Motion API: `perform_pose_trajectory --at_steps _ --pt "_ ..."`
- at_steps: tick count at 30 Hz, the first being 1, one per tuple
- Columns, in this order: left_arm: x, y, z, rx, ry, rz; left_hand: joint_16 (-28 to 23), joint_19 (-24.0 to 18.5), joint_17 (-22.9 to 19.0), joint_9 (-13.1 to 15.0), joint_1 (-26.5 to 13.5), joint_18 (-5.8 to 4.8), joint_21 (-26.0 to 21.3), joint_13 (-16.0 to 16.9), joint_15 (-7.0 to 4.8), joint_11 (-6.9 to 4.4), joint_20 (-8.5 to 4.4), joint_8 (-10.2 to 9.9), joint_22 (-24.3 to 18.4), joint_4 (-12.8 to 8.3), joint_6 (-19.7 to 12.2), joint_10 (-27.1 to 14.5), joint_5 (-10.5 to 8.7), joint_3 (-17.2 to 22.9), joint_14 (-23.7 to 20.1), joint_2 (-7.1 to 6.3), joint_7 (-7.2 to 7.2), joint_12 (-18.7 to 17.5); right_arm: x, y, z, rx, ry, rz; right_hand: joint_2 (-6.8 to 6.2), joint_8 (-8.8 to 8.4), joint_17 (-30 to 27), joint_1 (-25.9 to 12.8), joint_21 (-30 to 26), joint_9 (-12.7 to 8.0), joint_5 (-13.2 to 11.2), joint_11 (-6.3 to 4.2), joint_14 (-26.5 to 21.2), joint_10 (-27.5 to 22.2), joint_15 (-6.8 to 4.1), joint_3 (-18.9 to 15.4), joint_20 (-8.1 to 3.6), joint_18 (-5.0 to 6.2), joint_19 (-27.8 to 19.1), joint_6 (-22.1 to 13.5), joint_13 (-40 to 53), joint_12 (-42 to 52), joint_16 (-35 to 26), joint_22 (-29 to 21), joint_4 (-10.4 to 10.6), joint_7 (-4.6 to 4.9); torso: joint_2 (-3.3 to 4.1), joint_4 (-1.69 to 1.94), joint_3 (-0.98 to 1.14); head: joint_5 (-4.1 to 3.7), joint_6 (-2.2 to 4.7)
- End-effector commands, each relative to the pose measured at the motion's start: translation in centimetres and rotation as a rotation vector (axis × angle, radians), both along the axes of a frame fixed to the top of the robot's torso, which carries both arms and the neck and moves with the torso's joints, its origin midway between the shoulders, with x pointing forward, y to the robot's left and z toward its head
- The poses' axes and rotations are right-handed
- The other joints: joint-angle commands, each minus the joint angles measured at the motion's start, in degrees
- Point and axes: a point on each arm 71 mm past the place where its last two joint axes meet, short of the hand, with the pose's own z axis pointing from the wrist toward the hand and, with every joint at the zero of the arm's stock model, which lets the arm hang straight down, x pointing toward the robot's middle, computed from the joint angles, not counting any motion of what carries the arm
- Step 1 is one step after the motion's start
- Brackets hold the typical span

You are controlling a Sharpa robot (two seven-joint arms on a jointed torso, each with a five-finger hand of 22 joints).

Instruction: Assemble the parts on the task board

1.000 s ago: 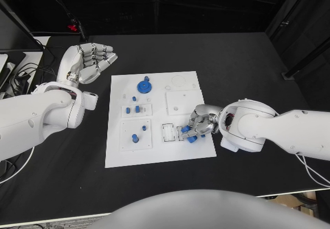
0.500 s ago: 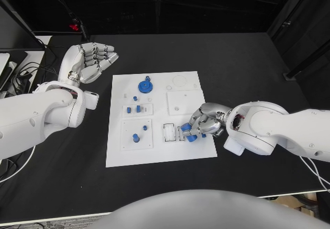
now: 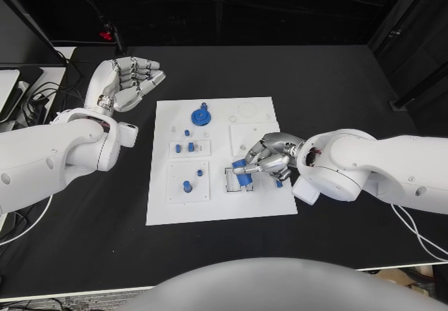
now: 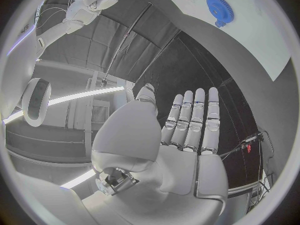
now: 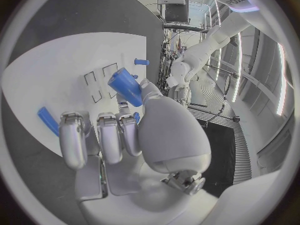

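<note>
One black table (image 3: pixel 355 78), carrying one white task board (image 3: pixel 266 201) at centre for reach from both sides. Two robot hands: left robot hand (image 3: pixel 126 84) parked off the board, fingers apart, holding nothing; right robot hand (image 3: pixel 266 161) clamped on a blue part (image 3: pixel 245 170) over a slot, probably for insertion. One blue gear (image 3: pixel 201 117), several smaller blue pieces seated.

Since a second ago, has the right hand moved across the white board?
Yes. The right hand has moved a short way left, from beside the slotted block to over it, carrying a blue part.
</note>
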Motion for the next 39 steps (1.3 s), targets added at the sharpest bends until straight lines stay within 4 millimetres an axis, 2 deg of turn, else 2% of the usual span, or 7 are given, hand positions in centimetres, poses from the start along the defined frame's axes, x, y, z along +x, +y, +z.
perform_pose_trajectory --at_steps 1,6,14,30,35,39 --pt "-0.1 -0.3 0.3 -0.006 -0.027 -0.025 0.2 0.5 -0.1 0.0 -0.1 0.59 -0.4 -0.1 -0.03 0.05 0.05 0.1 -0.1 0.0 -0.4 -0.3 0.31 -0.4 -0.4 0.56 1.85 0.3 0.3 0.2 -0.3 0.009 0.065 -0.013 -0.22 -0.65 15.1 -1.3 0.2 -0.1 0.2 0.15 6.0 6.2 -0.13 -0.7 -0.26 -0.42 6.1 3.3 15.1 0.1 0.1 15.1 0.9 -3.06 -0.02 0.03 -0.01 0.13 0.00" --pt "-0.1 -0.3 0.3 -0.006 -0.026 -0.025 0.2 0.5 -0.1 0.0 -0.1 0.59 -0.4 -0.1 -0.03 0.05 0.05 0.1 -0.1 0.0 -0.4 -0.3 0.31 -0.4 -0.4 0.56 1.85 0.3 0.8 0.3 -0.7 -0.074 0.067 0.002 -0.34 -1.23 15.1 -2.1 0.2 0.0 -0.5 0.24 6.0 6.2 -0.12 -1.5 -0.24 -0.42 6.1 3.5 15.1 0.1 0.1 15.1 1.6 -2.97 -0.01 -0.14 0.01 0.46 0.00" --pt "-0.1 -0.3 0.3 -0.007 -0.026 -0.026 0.2 0.5 -0.1 0.0 -0.1 0.59 -0.4 -0.1 -0.03 0.05 0.05 0.1 -0.1 0.0 -0.4 -0.3 0.31 -0.4 -0.4 0.56 1.85 0.3 1.1 0.6 -0.9 -0.159 0.044 0.019 -0.03 -1.83 15.1 -2.9 0.2 0.0 -0.8 0.28 6.0 6.2 -0.09 -2.3 -0.21 -0.42 6.1 3.7 15.1 0.1 0.1 15.1 2.5 -2.91 -0.01 -0.06 0.04 0.51 0.00" --pt "-0.1 -0.4 0.3 -0.007 -0.025 -0.028 0.2 0.5 -0.1 0.0 -0.1 0.59 -0.4 -0.1 -0.03 0.05 0.05 0.1 -0.1 0.0 -0.4 -0.3 0.31 -0.4 -0.4 0.56 1.85 0.3 1.2 1.3 -1.2 -0.210 0.042 0.056 -0.06 -2.30 15.1 -3.5 0.2 0.1 -1.1 0.34 6.0 6.2 -0.08 -3.1 -0.20 -0.42 6.1 3.8 15.1 0.1 0.1 15.1 3.2 -2.85 -0.01 -0.14 0.03 0.55 0.00" --pt "-0.1 -0.4 0.3 -0.007 -0.025 -0.028 0.2 0.5 -0.1 0.0 -0.1 0.59 -0.4 -0.1 -0.03 0.05 0.05 0.1 -0.1 0.0 -0.4 -0.3 0.31 -0.4 -0.4 0.56 1.85 0.3 1.2 1.5 -1.2 -0.220 0.047 0.068 -0.22 -2.58 15.1 -3.9 0.2 0.2 -1.2 0.44 6.0 6.2 -0.11 -3.7 -0.21 -0.42 6.1 3.6 15.1 0.1 0.1 15.1 3.5 -2.73 0.03 0.00 0.05 0.45 0.00" --pt "-0.1 -0.4 0.3 -0.007 -0.025 -0.028 0.2 0.5 -0.1 0.0 -0.1 0.59 -0.4 -0.1 -0.03 0.05 0.05 0.1 -0.1 0.0 -0.4 -0.3 0.31 -0.4 -0.4 0.56 1.85 0.3 1.2 1.6 -1.3 -0.232 0.045 0.075 -0.28 -2.71 15.1 -4.1 0.2 0.2 -1.2 0.49 6.0 6.2 -0.08 -4.1 -0.20 -0.42 6.1 3.4 15.1 0.1 0.1 15.1 3.7 -2.66 0.00 -0.09 0.03 0.51 0.00"
